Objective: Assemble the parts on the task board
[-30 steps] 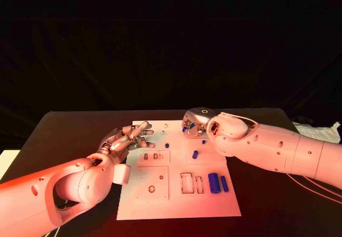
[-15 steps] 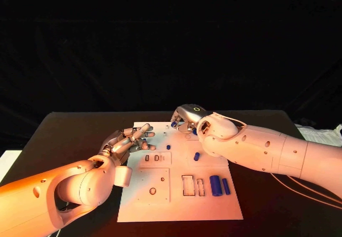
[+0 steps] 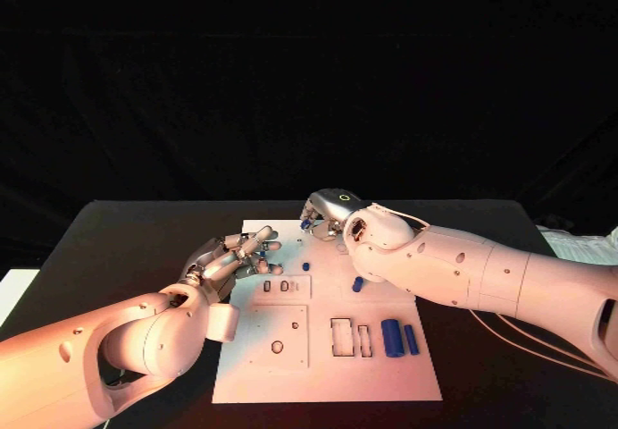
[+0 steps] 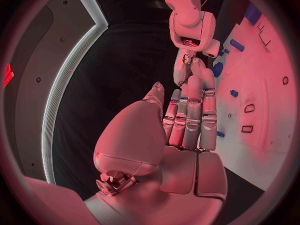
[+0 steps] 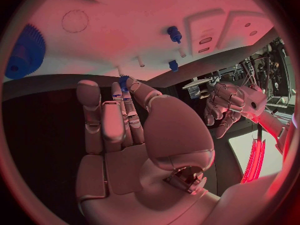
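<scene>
Worktop (image 3: 129, 232): black, carries the white task board (image 3: 290, 366) at centre.
Task board: recessed slots; two blue cylinders (image 3: 390, 337) lying side by side near its right edge, two small blue parts (image 3: 357, 283) mid-board.
Right robot hand (image 3: 326, 217): over the board's far edge, pinching a small blue gear-like part (image 5: 124, 80) at its fingertips.
Left robot hand (image 3: 236, 257): at the board's left edge, fingers spread, holding nothing.
Right wrist view: large blue gear (image 5: 26, 51).

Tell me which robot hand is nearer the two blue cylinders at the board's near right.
Right. Its arm passes just beside the blue cylinders; left robot hand sits across the board; right robot hand is farther back.
</scene>
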Controlling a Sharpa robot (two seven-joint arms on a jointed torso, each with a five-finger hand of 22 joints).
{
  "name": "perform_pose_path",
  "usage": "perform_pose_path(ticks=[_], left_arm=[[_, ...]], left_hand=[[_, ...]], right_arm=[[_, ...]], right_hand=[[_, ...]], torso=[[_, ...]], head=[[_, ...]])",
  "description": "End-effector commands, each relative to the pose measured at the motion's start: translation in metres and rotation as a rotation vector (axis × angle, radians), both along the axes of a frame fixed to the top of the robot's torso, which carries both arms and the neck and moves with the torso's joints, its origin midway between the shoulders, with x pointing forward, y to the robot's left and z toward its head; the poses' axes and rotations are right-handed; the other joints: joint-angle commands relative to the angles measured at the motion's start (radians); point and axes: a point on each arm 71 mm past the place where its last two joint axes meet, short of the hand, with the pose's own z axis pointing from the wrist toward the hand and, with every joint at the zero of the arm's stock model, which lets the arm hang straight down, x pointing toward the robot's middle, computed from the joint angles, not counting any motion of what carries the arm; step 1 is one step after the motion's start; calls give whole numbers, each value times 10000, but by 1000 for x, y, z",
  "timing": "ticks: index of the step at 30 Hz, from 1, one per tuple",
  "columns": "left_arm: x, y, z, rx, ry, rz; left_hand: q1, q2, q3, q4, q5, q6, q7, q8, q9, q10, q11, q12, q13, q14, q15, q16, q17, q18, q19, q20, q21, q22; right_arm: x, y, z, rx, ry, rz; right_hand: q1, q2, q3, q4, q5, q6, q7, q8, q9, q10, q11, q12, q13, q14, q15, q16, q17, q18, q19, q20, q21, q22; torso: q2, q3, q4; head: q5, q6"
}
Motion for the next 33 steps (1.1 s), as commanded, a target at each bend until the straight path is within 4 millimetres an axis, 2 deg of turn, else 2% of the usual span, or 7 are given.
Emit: perform_pose_path(ticks=[1, 15, 21, 27, 33], left_arm=[[-1, -3, 2, -119, -41, -134], [0, -2, 2, -102, -31, -106], [0, -2, 2, -107, -31, -118], [0, -2, 2, -103, -30, -117], [0, -3, 2, -103, -28, -120]], left_hand=[[7, 68, 30, -31, 59, -64, -29, 26, -4, -87, 2, 51, 9, -89, 1, 61, 12, 11, -73, 24, 46, 10], [7, 68, 30, -31, 59, -64, -29, 26, -4, -87, 2, 51, 9, -89, 1, 61, 12, 11, -73, 24, 46, 10], [18, 68, 38, -44, 57, -65, -28, 33, -2, -92, 3, 57, 11, -100, 3, 67, 13, 11, -88, 25, 57, 26], [18, 68, 38, -44, 57, -65, -28, 33, -2, -92, 3, 57, 11, -100, 3, 67, 13, 11, -88, 25, 57, 26], [18, 68, 38, -44, 57, -65, -28, 33, -2, -92, 3, 57, 11, -100, 3, 67, 13, 11, -88, 25, 57, 26]], right_arm=[[2, 2, -2, -237, 180, 38], [4, 2, -6, -627, 459, -112], [7, 4, -5, -648, 435, -178], [10, 7, -4, -633, 397, -255], [11, 8, -4, -628, 352, -372]], right_hand=[[-12, -110, 17, 44, 29, -50, 23, 7, 18, -93, 5, -28, -1, 324, 32, 44, 9, -132, -3, 58, 49, 11], [-51, -196, 29, 99, 19, -80, 31, -5, 13, -130, 17, -28, 0, 313, 52, 32, -25, -115, -58, 66, 18, -60], [-102, -308, 71, 209, -5, -207, 76, -39, -13, -282, 62, -41, -5, 281, 91, -6, -97, -99, -149, 92, -30, -154], [-118, -321, 80, 244, -8, -227, 82, -38, -17, -310, 72, -39, -5, 278, 99, -4, -99, -101, -153, 99, -23, -145], [-118, -321, 80, 244, -8, -227, 82, -38, -17, -310, 72, -39, -5, 278, 99, -4, -99, -101, -153, 99, -23, -145]], torso=[[21, -15, 9], [33, -11, -11], [40, -21, 12], [50, -21, 22], [51, -27, 4]], head=[[5, -11], [11, -33], [-8, -18], [-12, -21], [-9, -30]])
